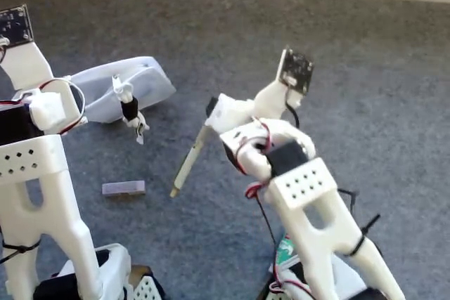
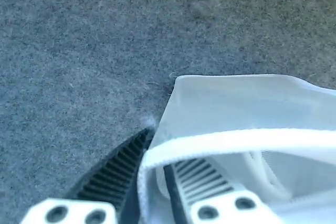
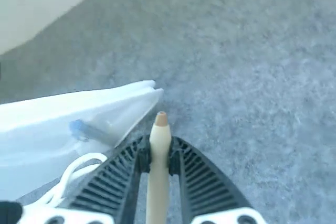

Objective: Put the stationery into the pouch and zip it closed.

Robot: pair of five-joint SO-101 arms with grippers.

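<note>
Right wrist view is showing the right pincer (image 3: 159, 148) pinching a beige pencil (image 3: 156, 177) between its ribbed black fingers, with the pencil's tan tip poking out just past the fingertips. A green printed label (image 1: 285, 247) is lying by that arm's base, its lettering too small to read.

Ahead of the right pincer and a little to one side, the white pouch (image 3: 63, 124) is held up above the grey carpet (image 1: 351, 68) by the left pincer. Its corner is sitting near the pencil tip but apart from it. Through the thin wall a bluish item (image 3: 79, 128) is showing inside (what it is, I cannot tell).

The left pincer (image 2: 152, 135) is gripping the pouch's rim, one ribbed finger sitting inside the mouth and the other outside against the fabric, so the opening is gaping toward the wrist camera.

From above, the pencil is slanting down from the right pincer toward the carpet; whether its far end is touching, I cannot tell. A small grey block (image 1: 124, 188) is lying on the carpet between the two arms, well apart from both pincers and outside the pouch.
</note>
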